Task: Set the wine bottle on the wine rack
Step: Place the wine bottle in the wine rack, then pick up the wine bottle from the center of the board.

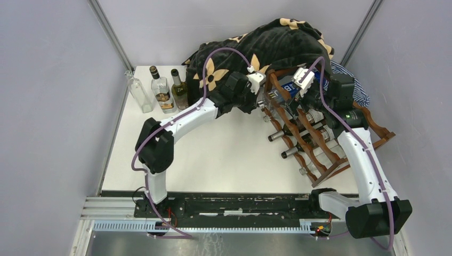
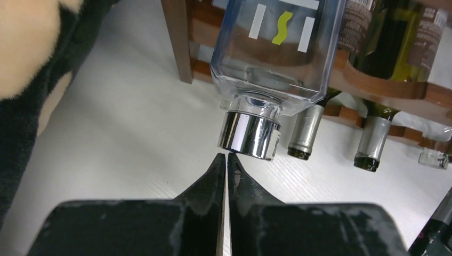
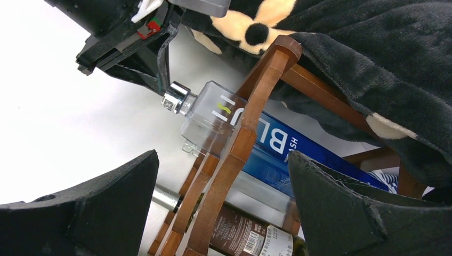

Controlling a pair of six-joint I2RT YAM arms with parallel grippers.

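The wine bottle (image 2: 277,53), clear and square with a blue label and a silver cap (image 2: 249,134), lies in the top tier of the reddish-brown wine rack (image 1: 325,144), neck pointing left. My left gripper (image 2: 226,156) is shut and holds nothing; its tips sit right at the cap's end. In the right wrist view the bottle (image 3: 213,114) passes behind the rack's wavy rail (image 3: 256,101). My right gripper (image 3: 223,154) hangs open above that rail and the bottle's blue label, with nothing gripped.
Dark bottles (image 1: 298,133) fill the rack's lower tiers, necks toward the table's middle. A black blanket with beige flowers (image 1: 277,42) drapes over the rack's back. At the back left stand three bottles (image 1: 161,90). Grey walls close in on both sides.
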